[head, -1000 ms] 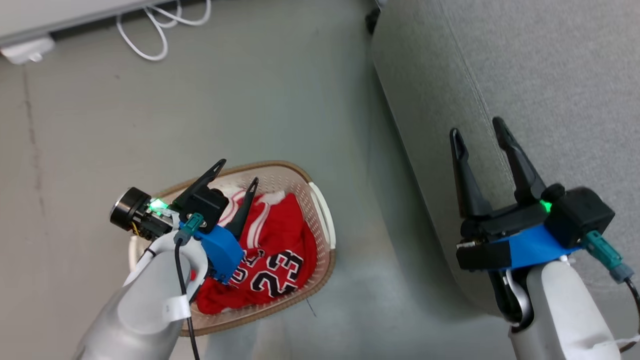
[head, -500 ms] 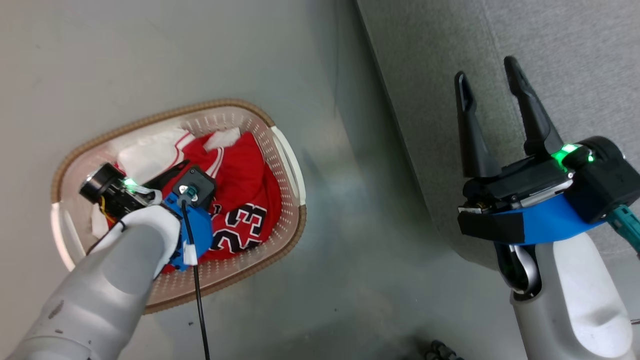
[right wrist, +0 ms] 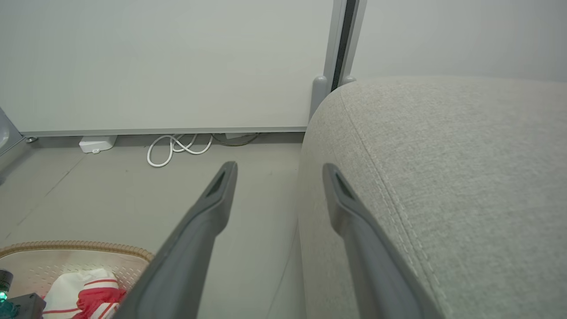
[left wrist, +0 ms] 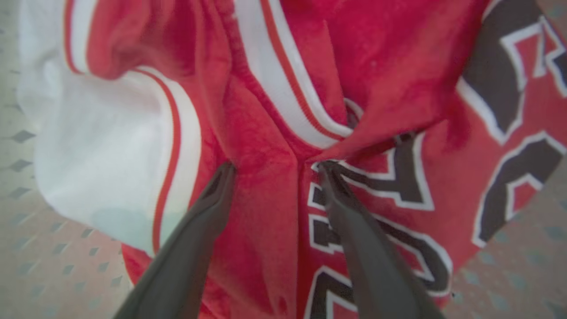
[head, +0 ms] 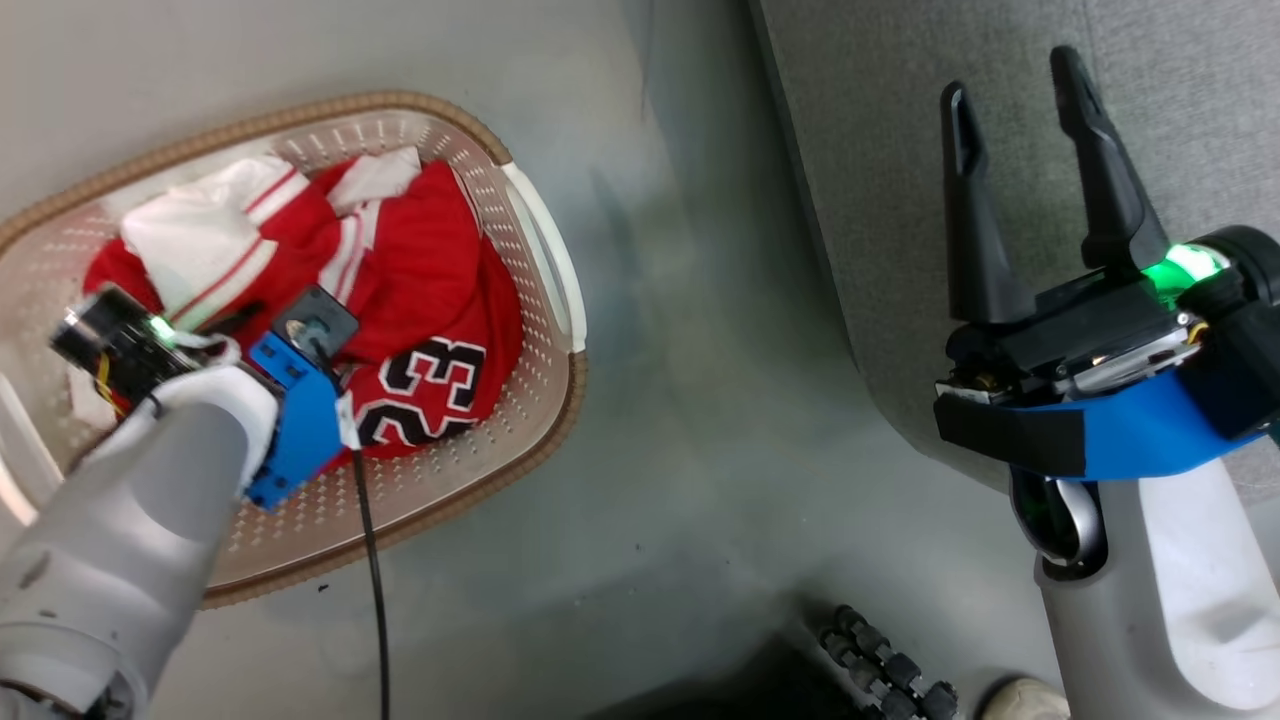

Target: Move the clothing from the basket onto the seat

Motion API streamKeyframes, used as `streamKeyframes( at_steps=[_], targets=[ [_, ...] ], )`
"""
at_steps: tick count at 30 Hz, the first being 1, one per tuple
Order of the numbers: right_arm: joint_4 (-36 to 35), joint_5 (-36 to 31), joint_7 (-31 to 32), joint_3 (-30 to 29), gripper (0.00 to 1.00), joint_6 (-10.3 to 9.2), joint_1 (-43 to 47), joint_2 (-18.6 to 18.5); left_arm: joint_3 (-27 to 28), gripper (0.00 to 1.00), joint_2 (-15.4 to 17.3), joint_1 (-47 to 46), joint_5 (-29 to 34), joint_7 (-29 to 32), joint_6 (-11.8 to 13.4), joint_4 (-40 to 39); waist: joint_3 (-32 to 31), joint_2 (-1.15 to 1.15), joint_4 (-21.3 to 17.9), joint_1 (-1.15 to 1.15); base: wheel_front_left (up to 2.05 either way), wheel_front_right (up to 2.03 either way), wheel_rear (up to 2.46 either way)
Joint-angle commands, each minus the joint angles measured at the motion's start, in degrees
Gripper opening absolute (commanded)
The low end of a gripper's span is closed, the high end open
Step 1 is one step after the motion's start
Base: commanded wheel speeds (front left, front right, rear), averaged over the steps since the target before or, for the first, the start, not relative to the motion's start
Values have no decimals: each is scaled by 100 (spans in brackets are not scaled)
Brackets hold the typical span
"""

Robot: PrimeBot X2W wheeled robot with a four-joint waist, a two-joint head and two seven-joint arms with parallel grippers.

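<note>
The cream basket (head: 541,243) with its brown woven rim sits on the floor at the left of the head view. Inside lies the red clothing: the jersey (head: 432,372) with "23" lettering, and a red-and-white piece (head: 205,248) behind it. My left gripper (left wrist: 274,166) reaches down into the basket. It is open, both fingertips (left wrist: 223,173) pressed into the cloth with a red fold bulging between them. My right gripper (head: 1012,76) hangs open and empty over the edge of the grey seat (head: 880,150); the right wrist view also shows this gripper (right wrist: 279,167) beside the seat (right wrist: 443,155).
Grey floor (head: 680,420) separates basket and seat. A coiled white cable (right wrist: 172,148) and a small white box (right wrist: 95,144) lie by the far wall. A dark ribbed object (head: 890,660) lies on the floor at the bottom of the head view.
The head camera has tilted and shifted. My left gripper has gone from above the basket down into it, onto the red cloth. The right gripper stays open.
</note>
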Motion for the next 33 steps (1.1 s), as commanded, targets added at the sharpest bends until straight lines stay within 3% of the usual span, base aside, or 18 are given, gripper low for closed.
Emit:
streamKeyframes(
  at_steps=[1, 6, 8, 9, 20, 33],
  targets=[
    [-43, 10, -2, -24, 100, 1, -83, -6, -19, 100, 55, -169, 34, -35, -5, 19, 122, 0, -51, -1, 0, 0, 0],
    [-154, 1, -2, -40, 100, 1, -107, -6, -77, 100, 92, -265, 51, 119, 100, 133, 261, 0, -61, -1, 0, 0, 0],
    [-192, -13, -3, -46, 100, 1, -102, -6, -132, 24, 84, -308, 92, 139, 118, 149, 289, 0, -44, -1, 0, 0, 0],
    [-199, -22, -2, -49, 100, 1, -104, -6, -150, 0, 73, -323, 85, 129, 118, 155, 298, 0, -32, -1, 0, 0, 0],
    [-106, -128, -2, -72, 100, 1, -138, -6, -127, 0, -121, -145, -110, -217, 97, 195, -74, 0, 179, -1, 0, 0, 0],
    [198, -469, -2, -188, 100, 1, 152, -9, 261, 0, -718, 195, -714, -1401, 35, 97, -1283, 0, 883, -1, 0, 0, 0]
  ],
)
